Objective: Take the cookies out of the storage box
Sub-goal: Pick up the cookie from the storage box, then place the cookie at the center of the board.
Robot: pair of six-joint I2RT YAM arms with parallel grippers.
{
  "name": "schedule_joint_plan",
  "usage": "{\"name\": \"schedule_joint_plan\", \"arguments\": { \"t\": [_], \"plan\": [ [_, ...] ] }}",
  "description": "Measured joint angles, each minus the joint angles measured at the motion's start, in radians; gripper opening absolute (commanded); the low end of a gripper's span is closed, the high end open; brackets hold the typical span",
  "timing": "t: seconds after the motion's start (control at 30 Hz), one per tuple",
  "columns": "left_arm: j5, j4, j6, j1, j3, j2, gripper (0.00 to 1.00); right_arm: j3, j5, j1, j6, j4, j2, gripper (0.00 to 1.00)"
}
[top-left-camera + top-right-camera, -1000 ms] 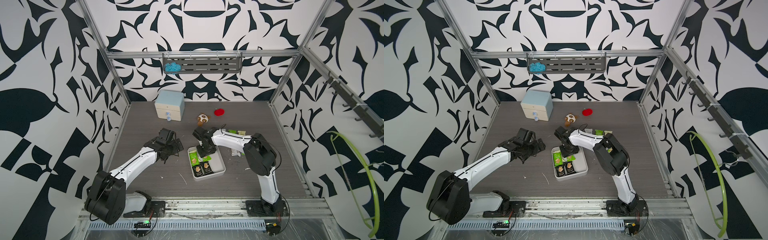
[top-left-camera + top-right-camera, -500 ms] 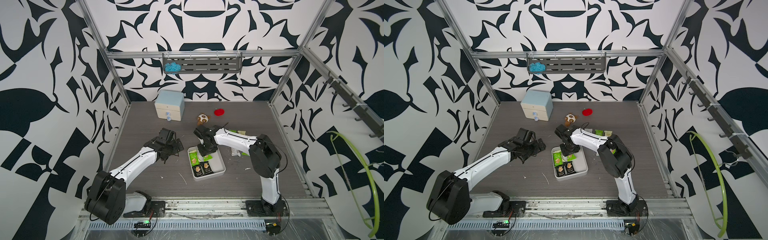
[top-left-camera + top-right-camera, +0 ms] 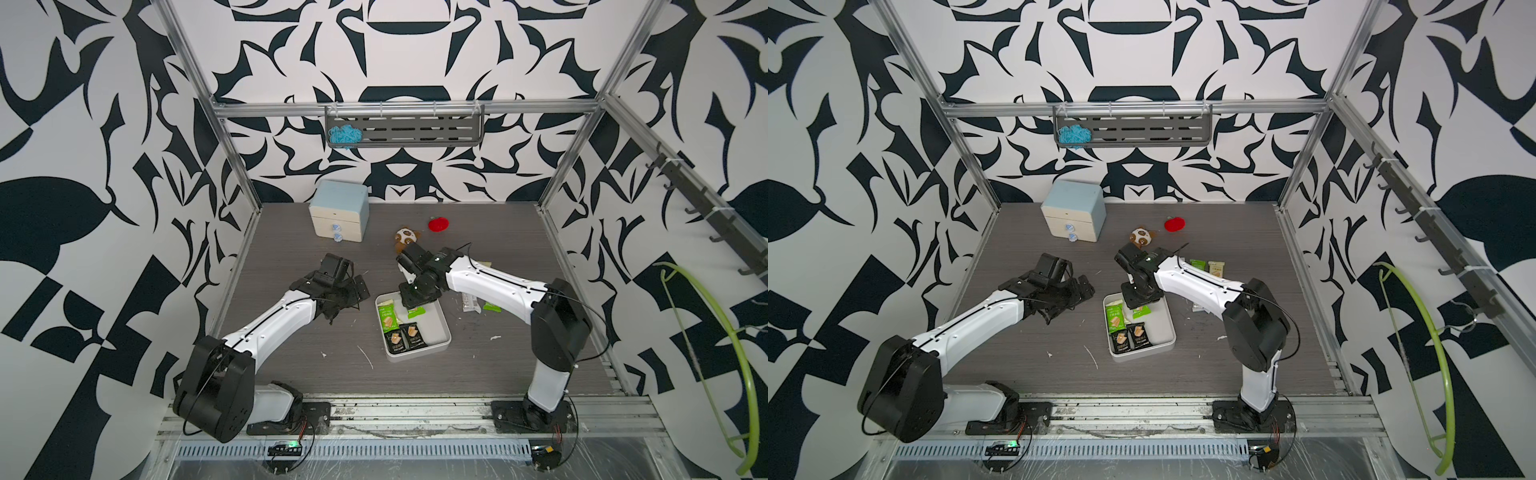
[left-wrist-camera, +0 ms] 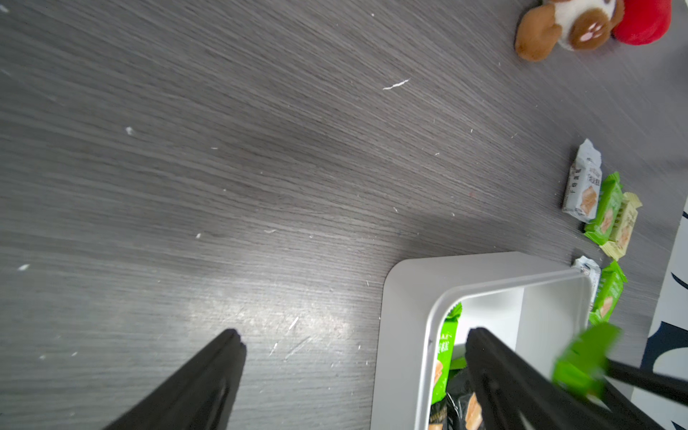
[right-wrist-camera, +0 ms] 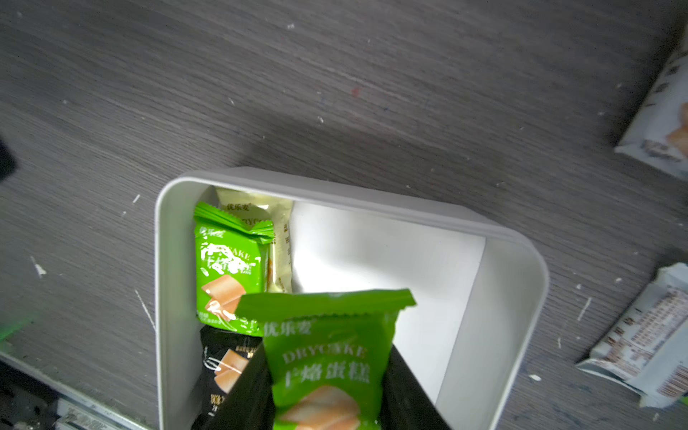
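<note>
**Tool state.** The right tool (image 3: 417, 299) is clamped on the held green packet (image 5: 327, 357), over the far half of the storage box (image 3: 434, 327). We judge the packet lifted off the box floor, since it hangs in front of the other packets in the right wrist view. The left wrist view shows it only as a green blur. Its long axis runs along the fingers, crimped end pointing away from the tool.

**Governing relation.** The set-down area lies to the right of the box, on the right arm's own side. Discharged packets (image 4: 584, 190) already lie there on the worktop (image 3: 291, 353), near the box's right wall. We judge that the carry must cross that wall and stop short of this group.

**Other arm.** The left tool (image 4: 353, 335) has its jaws wide apart and empty, above the worktop near the box's left wall. The cookies left in the box lie along that wall, nearer the left arm:
- a second green packet (image 5: 227, 268) overlapping a cream packet (image 5: 281, 238);
- two black packets (image 3: 395, 341) at the near end.

**Limits of view.**
- The right wrist view cuts off the held packet's lower end, so pad contact is not shown.
- In both top views the right tool's body covers the far part of the box.
- The right forearm covers part of the discharged group, so we give no firm count.
- The cream packet is mostly hidden.
</note>
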Motion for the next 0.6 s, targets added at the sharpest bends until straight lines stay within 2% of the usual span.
{"name": "schedule_joint_plan", "arguments": {
  "t": [0.23,0.6],
  "plan": [
    [0.022,0.008,0.004,0.0,0.097,0.078,0.99,-0.012,0.079,-0.032,0.019,-0.002,-0.073,0.42],
    [0.048,0.016,0.039,0.0,0.225,0.196,0.99,-0.081,0.123,-0.261,0.014,-0.016,-0.097,0.42]
  ]
}}
